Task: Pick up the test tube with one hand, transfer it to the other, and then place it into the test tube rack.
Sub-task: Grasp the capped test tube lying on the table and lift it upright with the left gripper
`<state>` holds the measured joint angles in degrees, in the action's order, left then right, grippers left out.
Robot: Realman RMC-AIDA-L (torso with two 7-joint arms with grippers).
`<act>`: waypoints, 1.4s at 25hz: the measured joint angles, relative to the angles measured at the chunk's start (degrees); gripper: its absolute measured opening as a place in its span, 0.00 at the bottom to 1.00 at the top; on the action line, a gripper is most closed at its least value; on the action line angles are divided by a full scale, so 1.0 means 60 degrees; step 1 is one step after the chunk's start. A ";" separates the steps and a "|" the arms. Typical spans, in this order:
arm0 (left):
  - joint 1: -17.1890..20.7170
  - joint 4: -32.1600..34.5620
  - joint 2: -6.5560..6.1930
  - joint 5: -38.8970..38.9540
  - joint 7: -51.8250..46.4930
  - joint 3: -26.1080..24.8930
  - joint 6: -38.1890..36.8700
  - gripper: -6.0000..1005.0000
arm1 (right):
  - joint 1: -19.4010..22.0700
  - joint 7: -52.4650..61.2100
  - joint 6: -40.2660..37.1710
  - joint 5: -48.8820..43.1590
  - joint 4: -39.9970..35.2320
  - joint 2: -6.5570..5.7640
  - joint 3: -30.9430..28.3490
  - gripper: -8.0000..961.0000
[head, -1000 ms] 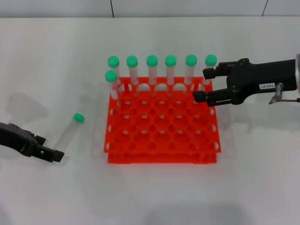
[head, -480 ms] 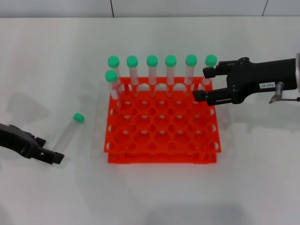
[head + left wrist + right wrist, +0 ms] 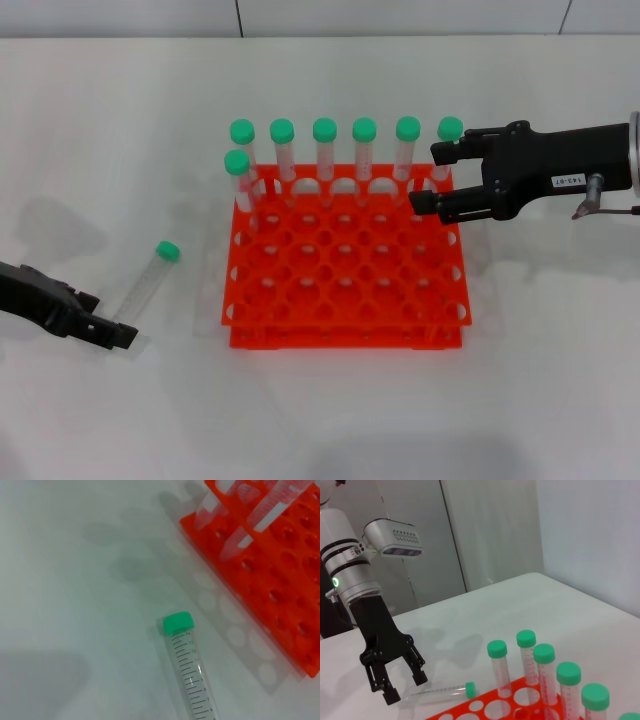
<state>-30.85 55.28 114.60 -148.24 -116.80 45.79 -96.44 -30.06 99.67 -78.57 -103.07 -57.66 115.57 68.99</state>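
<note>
The test tube [image 3: 148, 279], clear with a green cap, lies on the white table left of the orange-red rack [image 3: 345, 300]. It also shows in the left wrist view [image 3: 189, 672] and the right wrist view [image 3: 437, 694]. My left gripper [image 3: 106, 322], black and unlabelled, sits low at the tube's bottom end. In the right wrist view this gripper [image 3: 405, 688] is open with its fingers on either side of that end. My right gripper [image 3: 428, 180], with the white label, is open and empty above the rack's back right corner.
Several green-capped tubes [image 3: 324, 140] stand upright in the rack's back row and one in the row before it; the rightmost tube [image 3: 449, 130] is right beside my right gripper's fingers. The rack's other holes are empty. A wall rises behind the table.
Almost nothing has changed. My right gripper has barely moved over the rack corner. My left gripper has barely shifted at the tube's end.
</note>
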 joint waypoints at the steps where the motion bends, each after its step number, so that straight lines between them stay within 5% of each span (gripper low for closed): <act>1: -0.0001 0.0000 0.0001 -0.0005 0.0000 0.0001 0.0010 0.85 | 0.0000 0.0000 0.0001 0.0002 0.0000 0.0000 0.0000 0.80; 13: -0.0099 -0.0182 0.0002 -0.0078 0.0001 0.0019 0.0158 0.81 | -0.0045 -0.0052 0.0032 0.0003 0.0002 0.0000 0.0000 0.80; 16: -0.0113 -0.0228 0.0000 -0.0106 0.0010 0.0031 0.0262 0.71 | -0.0045 -0.0064 0.0038 0.0031 0.0021 0.0011 0.0012 0.80; 35: -0.0364 -0.0568 0.0028 -0.0156 0.0029 0.0146 0.0359 0.64 | -0.0017 -0.0089 0.0088 0.0123 0.0014 0.0015 0.0132 0.80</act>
<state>-33.03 51.87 114.77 -149.18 -116.63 46.67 -94.29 -30.16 99.13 -78.04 -102.34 -57.57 115.66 69.78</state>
